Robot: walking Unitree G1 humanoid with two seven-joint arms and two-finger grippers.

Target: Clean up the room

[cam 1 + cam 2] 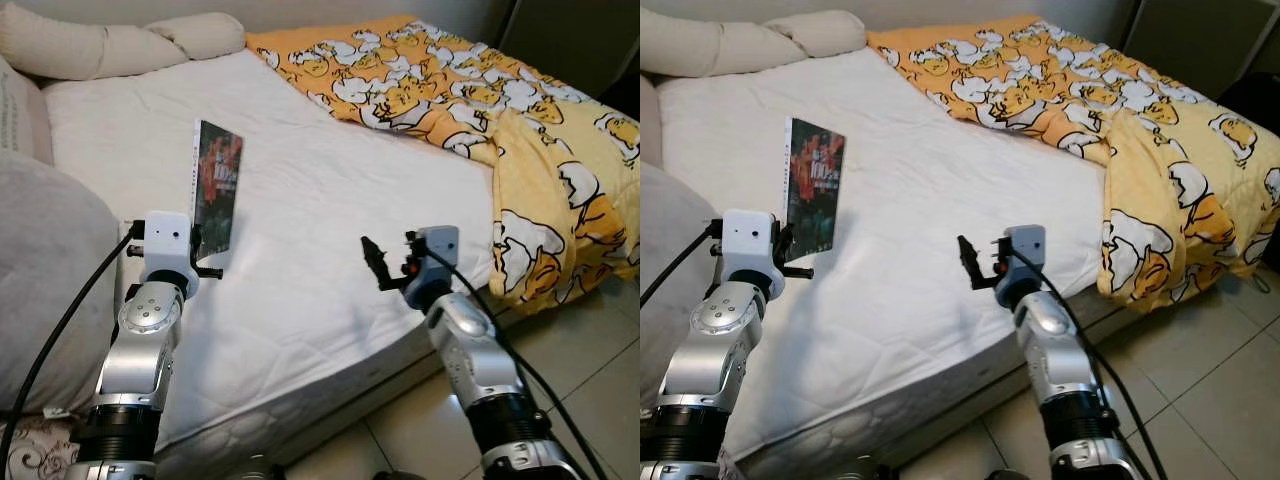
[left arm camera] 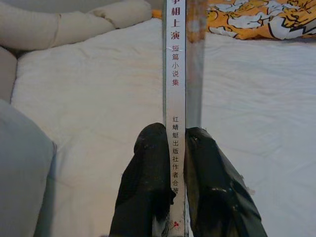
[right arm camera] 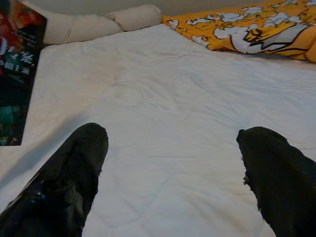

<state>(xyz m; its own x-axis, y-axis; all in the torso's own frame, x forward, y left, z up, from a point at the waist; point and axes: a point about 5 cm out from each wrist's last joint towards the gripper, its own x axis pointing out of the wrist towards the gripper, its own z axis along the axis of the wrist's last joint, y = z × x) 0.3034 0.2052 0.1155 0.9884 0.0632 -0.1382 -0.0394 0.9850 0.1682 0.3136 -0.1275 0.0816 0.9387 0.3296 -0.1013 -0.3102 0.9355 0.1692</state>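
A thin book (image 1: 217,188) with a dark cover and a white spine (image 2: 176,89) stands upright in the air over the left side of the white bed (image 1: 330,240). My left gripper (image 1: 207,252) is shut on its lower edge, one black finger (image 2: 148,173) on each side of the spine. My right gripper (image 1: 376,262) hovers open above the bed's front edge, its two fingers (image 3: 74,177) spread wide over bare sheet, with nothing between them. The book's cover (image 3: 17,74) also shows in the right wrist view.
An orange and yellow duvet (image 1: 480,90) lies bunched on the bed's right side and hangs over its edge. A long cream pillow (image 1: 110,45) lies at the head. A grey cushion (image 1: 45,280) sits at my left. Tiled floor (image 1: 590,360) lies right of the bed.
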